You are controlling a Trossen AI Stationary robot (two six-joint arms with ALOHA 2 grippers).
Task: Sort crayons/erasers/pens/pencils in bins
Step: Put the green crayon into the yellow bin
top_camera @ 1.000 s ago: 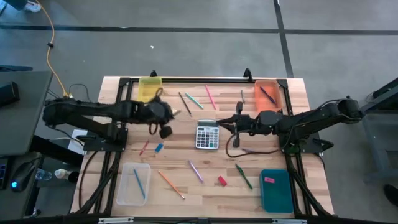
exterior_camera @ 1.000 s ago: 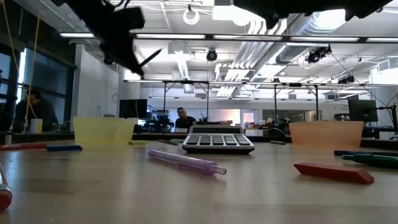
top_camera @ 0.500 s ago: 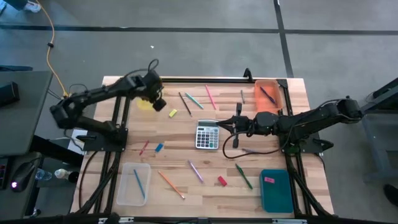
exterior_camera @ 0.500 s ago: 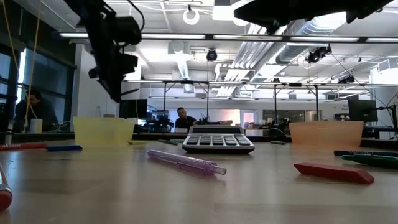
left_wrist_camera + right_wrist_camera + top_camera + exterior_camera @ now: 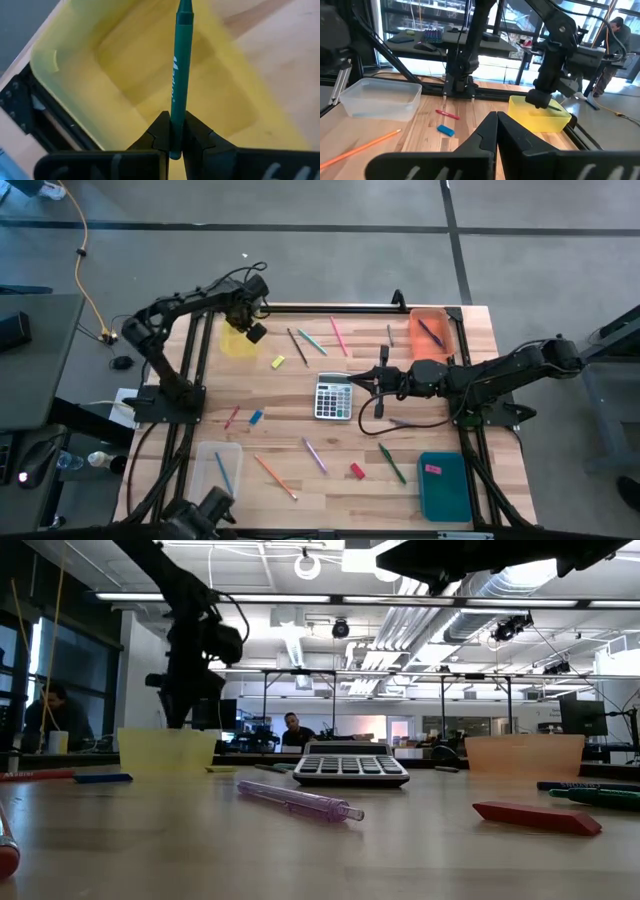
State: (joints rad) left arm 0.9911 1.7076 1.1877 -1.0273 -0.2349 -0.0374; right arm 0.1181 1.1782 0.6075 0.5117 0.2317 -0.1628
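Pen first: you are holding a slim dark green plastic pen [image 5: 179,75] clenched between the left gripper's [image 5: 171,131] fingers, directly above the translucent yellow rectangular bin [image 5: 238,340] at the upper left of the overhead frame. You are mid-delivery, so the next move calls for lowering slightly and releasing. Your right gripper [image 5: 496,124] is waiting pressed shut and empty beside the grey calculator [image 5: 333,397] at centre.

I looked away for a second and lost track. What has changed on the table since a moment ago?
The left gripper, shut on a green pen, swung from mid-table near the calculator to above the yellow bin at the far left corner. The right gripper stayed shut beside the calculator; nothing on the table moved.
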